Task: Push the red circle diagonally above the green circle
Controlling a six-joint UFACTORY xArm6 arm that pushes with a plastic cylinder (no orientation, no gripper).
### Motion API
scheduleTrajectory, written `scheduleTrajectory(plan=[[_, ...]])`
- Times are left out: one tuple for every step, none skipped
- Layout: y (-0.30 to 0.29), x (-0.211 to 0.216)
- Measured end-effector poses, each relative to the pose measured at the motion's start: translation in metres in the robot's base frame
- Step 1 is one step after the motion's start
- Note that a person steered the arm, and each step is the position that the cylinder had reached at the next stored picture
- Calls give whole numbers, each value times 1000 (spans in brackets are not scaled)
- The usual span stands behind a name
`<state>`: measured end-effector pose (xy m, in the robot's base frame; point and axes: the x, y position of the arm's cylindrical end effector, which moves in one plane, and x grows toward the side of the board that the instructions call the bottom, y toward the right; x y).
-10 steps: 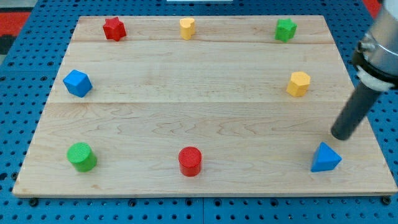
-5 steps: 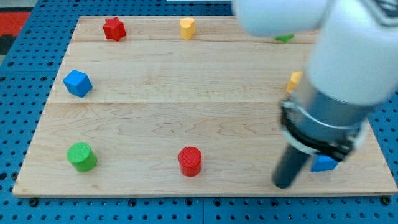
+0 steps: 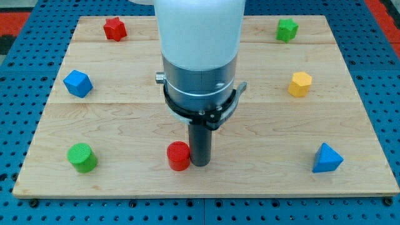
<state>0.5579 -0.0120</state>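
Pushing looks like it's on, judging by the layout: my tip sits right against the red circle, touching it on its 3 o'clock side. That placement makes sense to me, since the green circle is way over at the red one's 9 o'clock, near the board's 7 o'clock corner, so shoving from the 3 o'clock side sends red toward it. To end up diagonally above green, I'd guess the push needs to swing more toward 10 o'clock at some point, because right now both circles sit on roughly the same line.

No gripper on this rig at all, just the bare rod, so nothing to spread or pinch.

The red circle is a short, chunky cylinder standing upright, flat top facing up, bright red with a slightly ribbed printed look. It's low on the wooden board, a bit toward 9 o'clock of centre, well apart from green.

The rest are parked around the edges: red star at 11, green star at 1, yellow hexagon at 3, blue triangle at 5, blue cube at 9. The arm's body hides the 12 o'clock stretch.
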Motion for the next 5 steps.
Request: scheduleTrajectory(plan=[[-82, 8], [-96, 8], [-125, 14], [-151, 5], [-134, -43]])
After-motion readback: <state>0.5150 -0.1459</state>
